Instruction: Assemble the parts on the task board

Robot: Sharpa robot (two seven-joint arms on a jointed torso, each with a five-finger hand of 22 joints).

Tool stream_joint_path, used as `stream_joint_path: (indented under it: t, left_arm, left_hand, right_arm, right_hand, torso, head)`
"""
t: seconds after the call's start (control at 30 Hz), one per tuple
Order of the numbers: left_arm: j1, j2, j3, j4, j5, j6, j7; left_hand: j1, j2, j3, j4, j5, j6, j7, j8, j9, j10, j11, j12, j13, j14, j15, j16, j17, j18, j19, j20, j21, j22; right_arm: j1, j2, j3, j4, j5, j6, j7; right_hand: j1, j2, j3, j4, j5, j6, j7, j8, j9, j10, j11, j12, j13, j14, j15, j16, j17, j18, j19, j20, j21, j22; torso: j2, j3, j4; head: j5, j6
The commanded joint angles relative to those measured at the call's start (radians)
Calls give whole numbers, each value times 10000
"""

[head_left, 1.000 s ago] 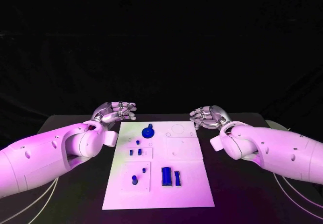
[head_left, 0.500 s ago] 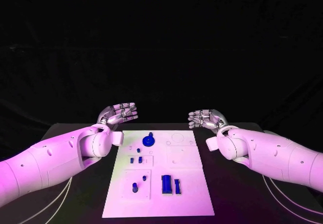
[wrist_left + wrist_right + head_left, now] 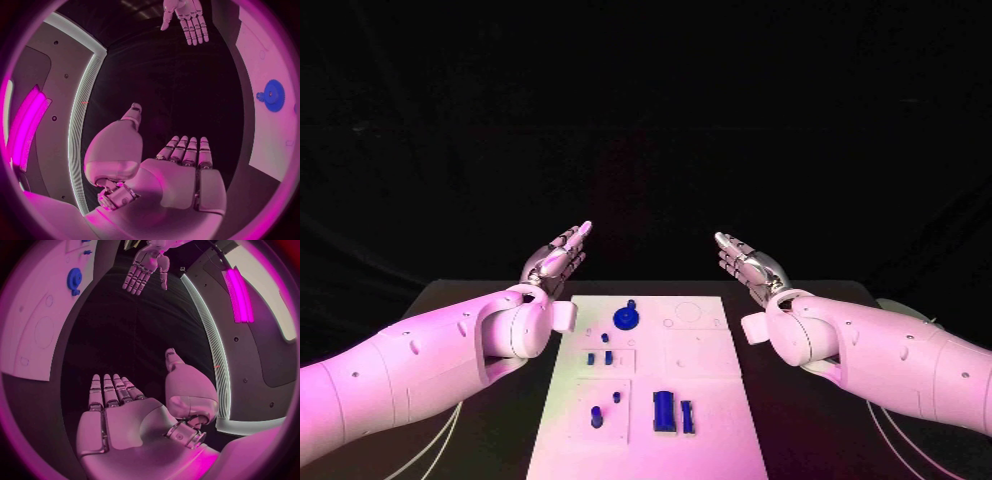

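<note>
While both hands, left hand, right hand, hover flat and empty, task board bears blue parts

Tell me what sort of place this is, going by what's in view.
Probably a robotics lab or demo booth set up for assembly trials. A white task board with small blue parts lies on a black table against a dark backdrop, and the left robot hand and right robot hand hover open above it.
</note>
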Motion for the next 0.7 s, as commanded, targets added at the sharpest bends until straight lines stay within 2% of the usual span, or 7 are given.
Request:
stream_joint_path:
  t: [0.03, 0.27, 0.33, 0.5, 0.7]
  left_arm:
    - [-181, -177, 53, 685, -308, -1425, 375]
    - [-627, -654, 192, 2312, -645, -3288, 737]
    - [-700, -733, 215, 2581, -701, -3597, 797]
    - [-806, -846, 248, 2967, -781, -4039, 883]
    - [-810, -851, 249, 2983, -784, -4057, 886]
  left_hand:
    - [-8209, 332, -545, -421, -367, -1300, -263, -367, -395, -1534, -271, -151, -105, -1272, -287, -384, -210, -367, -1270, -466, -123, -137]
    - [-8209, 332, -545, -421, -367, -1300, -263, -367, -395, -1534, -271, -151, -105, -1272, -287, -384, -210, -367, -1270, -466, -123, -137]
    - [-8209, 332, -545, -421, -367, -1300, -263, -367, -395, -1534, -271, -151, -105, -1272, -287, -384, -210, -367, -1270, -466, -123, -137]
    - [-8209, 332, -545, -421, -367, -1300, -263, -367, -395, -1534, -271, -151, -105, -1272, -287, -384, -210, -367, -1270, -466, -123, -137]
    - [-8209, 332, -545, -421, -367, -1300, -263, -367, -395, -1534, -271, -151, -105, -1272, -287, -384, -210, -367, -1270, -466, -123, -137]
  right_arm:
    - [-134, -218, 150, 778, 351, -1276, 381]
    - [-503, -847, 617, 2790, 870, -3115, 812]
    - [-569, -959, 701, 3149, 963, -3443, 889]
    - [-674, -1138, 833, 3722, 1110, -3966, 1012]
    - [-687, -1159, 849, 3789, 1128, -4027, 1026]
  right_hand:
    - [-5659, 289, -732, -241, -132, -1307, -362, -223, -665, -1645, -300, -115, -162, -1473, -256, -278, -417, -371, -1298, -412, -134, -830]
    - [-5659, 289, -732, -241, -132, -1307, -362, -223, -665, -1645, -300, -115, -162, -1473, -256, -278, -417, -371, -1298, -412, -134, -830]
    - [-5659, 289, -732, -241, -132, -1307, -362, -223, -665, -1645, -300, -115, -162, -1473, -256, -278, -417, -371, -1298, -412, -134, -830]
    - [-5659, 289, -732, -241, -132, -1307, -362, -223, -665, -1645, -300, -115, -162, -1473, -256, -278, -417, -371, -1298, -412, -134, -830]
    - [-5659, 289, -732, -241, -132, -1307, -362, -223, -665, -1645, -300, -115, -162, -1473, -256, -278, -417, -371, -1298, -412, -134, -830]
  torso:
    - [-184, 97, 81]
    - [-184, 97, 81]
    - [-184, 97, 81]
    - [-184, 97, 81]
    - [-184, 97, 81]
  head:
    - [53, 110]
    - [53, 110]
    - [53, 110]
    - [53, 110]
    - [53, 110]
